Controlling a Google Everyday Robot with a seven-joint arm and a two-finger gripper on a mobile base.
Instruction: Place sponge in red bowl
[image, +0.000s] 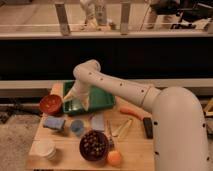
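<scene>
The sponge, a thick medium-blue block, lies on the wooden table at the left, just in front of the red bowl. The red bowl is small, round and red-brown, and stands at the table's left edge; it looks empty. My gripper hangs from the white arm over the left end of the green tray, just right of the red bowl and behind the sponge. It touches neither of them.
A small blue cup and a pale grey-blue flat square lie right of the sponge. A dark bowl with speckled contents, an orange and a white cup stand at the front. A carrot and a black object lie at the right.
</scene>
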